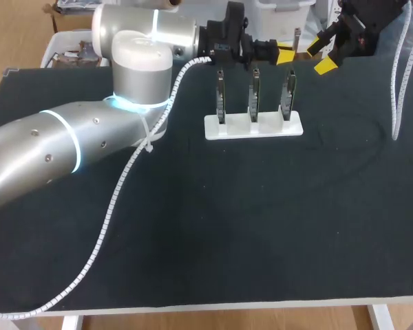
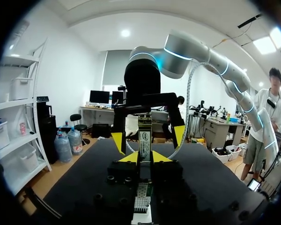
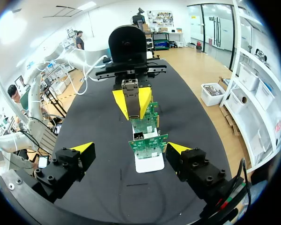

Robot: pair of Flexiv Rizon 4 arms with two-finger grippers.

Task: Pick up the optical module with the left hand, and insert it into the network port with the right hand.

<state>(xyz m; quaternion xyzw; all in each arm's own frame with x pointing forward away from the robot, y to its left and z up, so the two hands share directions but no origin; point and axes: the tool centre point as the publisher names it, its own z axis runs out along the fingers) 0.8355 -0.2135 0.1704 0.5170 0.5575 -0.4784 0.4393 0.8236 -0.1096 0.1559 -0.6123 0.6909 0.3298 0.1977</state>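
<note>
Module (image 2: pixel 144 140) stands upright, gripped between the left fingers (image 2: pixel 129 157), in the air over the far side of the black bench (image 1: pixel 227 227). The left arm (image 1: pixel 69 144) reaches across from the near left, with a spiral-wrapped cable (image 1: pixel 117 192) running along it. A white stand (image 1: pixel 253 126) holds three upright boards (image 1: pixel 255 93); the module is just behind its right end. The right fingers (image 3: pixel 83 148) are spread wide, holding nothing, and face the module.
</note>
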